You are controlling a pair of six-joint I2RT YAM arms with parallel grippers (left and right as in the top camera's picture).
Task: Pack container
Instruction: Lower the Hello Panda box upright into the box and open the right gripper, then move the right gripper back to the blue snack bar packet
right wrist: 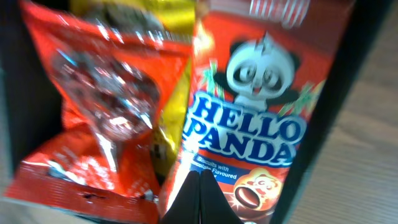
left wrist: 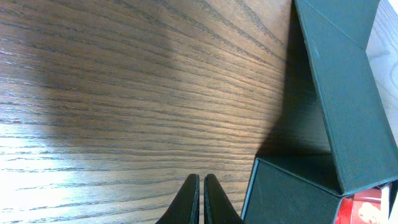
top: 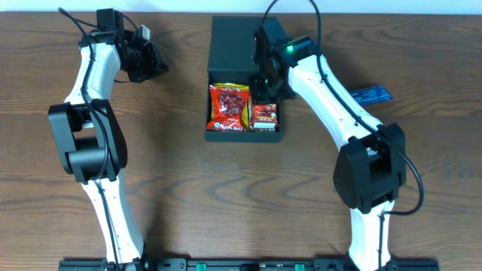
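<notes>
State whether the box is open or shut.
Open: the lid of the box is folded back, and the red packet and Hello Panda packet show inside.

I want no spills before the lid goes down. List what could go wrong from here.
1. The right hand, shut, is low over the Hello Panda packet in the container; lifting away could snag or shift it.
2. The blue packet lies on the table beside the right arm, outside the container; a swing might knock it away.
</notes>
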